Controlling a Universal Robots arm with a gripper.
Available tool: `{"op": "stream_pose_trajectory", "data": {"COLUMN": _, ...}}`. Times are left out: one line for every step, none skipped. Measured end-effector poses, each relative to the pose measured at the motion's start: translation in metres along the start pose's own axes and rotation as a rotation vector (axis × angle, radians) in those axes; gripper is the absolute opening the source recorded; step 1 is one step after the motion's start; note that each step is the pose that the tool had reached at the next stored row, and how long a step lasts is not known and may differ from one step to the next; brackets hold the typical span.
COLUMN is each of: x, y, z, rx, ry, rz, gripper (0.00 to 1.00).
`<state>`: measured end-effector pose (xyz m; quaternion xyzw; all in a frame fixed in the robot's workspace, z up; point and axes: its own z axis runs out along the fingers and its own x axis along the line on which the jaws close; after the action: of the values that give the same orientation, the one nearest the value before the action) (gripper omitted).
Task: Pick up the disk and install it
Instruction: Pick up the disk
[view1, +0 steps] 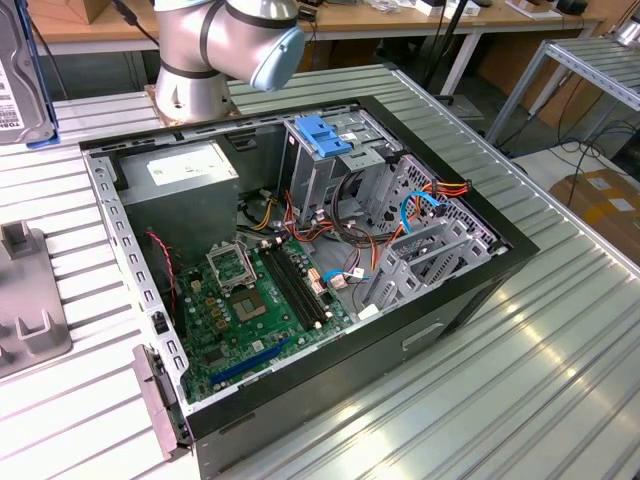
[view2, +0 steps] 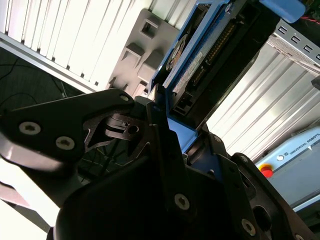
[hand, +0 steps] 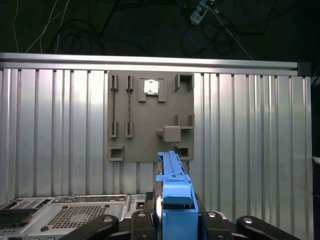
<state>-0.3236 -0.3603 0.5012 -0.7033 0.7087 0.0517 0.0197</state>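
Disk partly hidden in gripper

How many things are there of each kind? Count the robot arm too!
Robot arm: 1
Disk, gripped in the tool: 1
Open computer case: 1
Grey holder plate: 1
Total: 4

Hand gripping blue-railed disk edge-on, grey fixture plate on ribbed table beyond
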Motion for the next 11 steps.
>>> {"op": "stream_pose_trajectory", "data": {"x": 0.0002, "y": -0.0006, "z": 0.0, "rx": 0.0, "ry": 0.0, "rz": 0.0, "gripper": 0.37}}
{"op": "stream_pose_trajectory", "data": {"x": 0.0005, "y": -0.0016, "z": -0.0001, "rx": 0.0, "ry": 0.0, "rz": 0.0, "gripper": 0.37}}
{"op": "stream_pose_trajectory", "data": {"x": 0.0007, "y": -0.0024, "z": -0.0002, "rx": 0.0, "ry": 0.0, "rz": 0.0, "gripper": 0.37}}
{"op": "stream_pose_trajectory", "data": {"x": 0.0009, "y": -0.003, "z": -0.0002, "rx": 0.0, "ry": 0.0, "rz": 0.0, "gripper": 0.37}}
{"op": "stream_pose_trajectory", "data": {"x": 0.0011, "y": -0.0039, "z": -0.0002, "rx": 0.0001, "ry": 0.0, "rz": 0.0, "gripper": 0.37}}
{"op": "stream_pose_trajectory", "data": {"x": 0.0013, "y": -0.0044, "z": -0.0003, "rx": 0.0, "ry": 0.0, "rz": 0.0, "gripper": 0.37}}
{"op": "stream_pose_trajectory", "data": {"x": 0.0014, "y": -0.005, "z": -0.0003, "rx": 0.0001, "ry": 0.0, "rz": 0.0, "gripper": 0.37}}
{"op": "stream_pose_trajectory", "data": {"x": 0.0016, "y": -0.0055, "z": -0.0004, "rx": 0.0, "ry": 0.0, "rz": 0.0, "gripper": 0.37}}
{"op": "stream_pose_trajectory", "data": {"x": 0.0017, "y": -0.0061, "z": -0.0004, "rx": 0.0001, "ry": 0.0, "rz": 0.0, "gripper": 0.37}}
{"op": "stream_pose_trajectory", "data": {"x": 0.0018, "y": -0.0066, "z": -0.0004, "rx": 0.0001, "ry": 0.0, "rz": 0.0, "gripper": 0.37}}
{"op": "stream_pose_trajectory", "data": {"x": 0.002, "y": -0.0072, "z": -0.0005, "rx": 0.0, "ry": 0.0, "rz": 0.0, "gripper": 0.37}}
